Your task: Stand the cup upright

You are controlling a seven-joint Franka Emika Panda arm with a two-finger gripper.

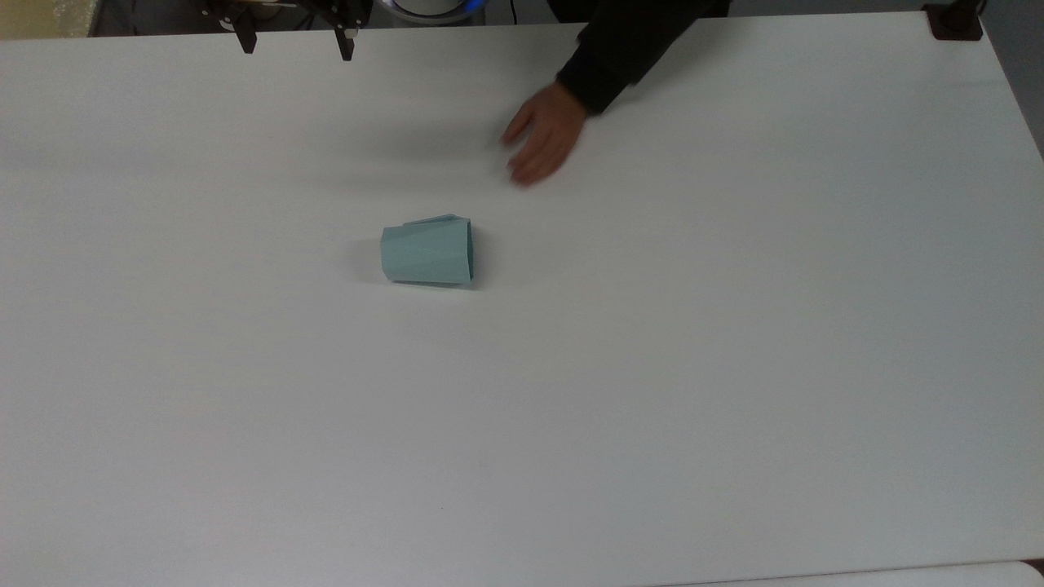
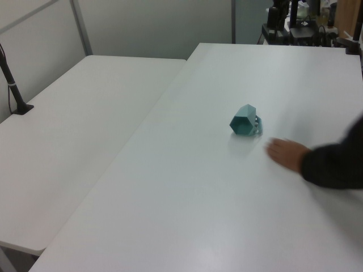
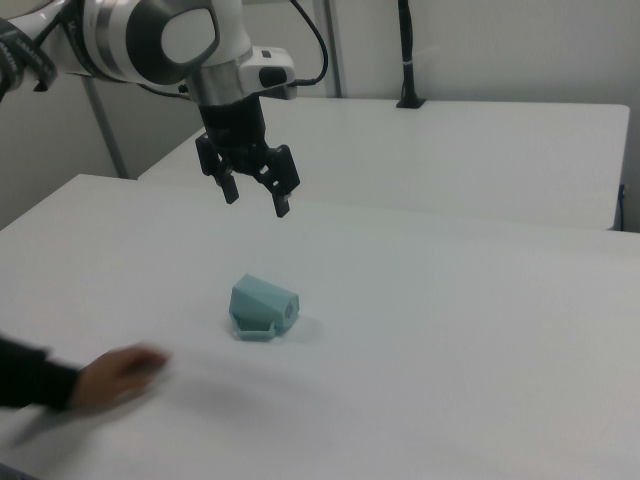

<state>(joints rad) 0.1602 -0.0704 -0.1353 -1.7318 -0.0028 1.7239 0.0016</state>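
The pale teal faceted cup (image 1: 426,251) lies on its side near the middle of the white table (image 1: 652,408), wide rim toward the top view's right and handle on its far side. It also appears in the left view (image 2: 245,120) and in the right view (image 3: 262,307), where the handle faces the camera. My gripper (image 1: 297,47) hangs open and empty at the table's far edge, well apart from the cup. In the right view the gripper (image 3: 256,202) hovers higher than the cup and nearer the camera.
A person's hand (image 1: 542,139) in a dark sleeve reaches over the table just beyond the cup, blurred; the hand (image 2: 286,154) sits right of the cup in the left view. A second white table (image 2: 85,113) adjoins. A black clamp post (image 1: 954,20) stands at a far corner.
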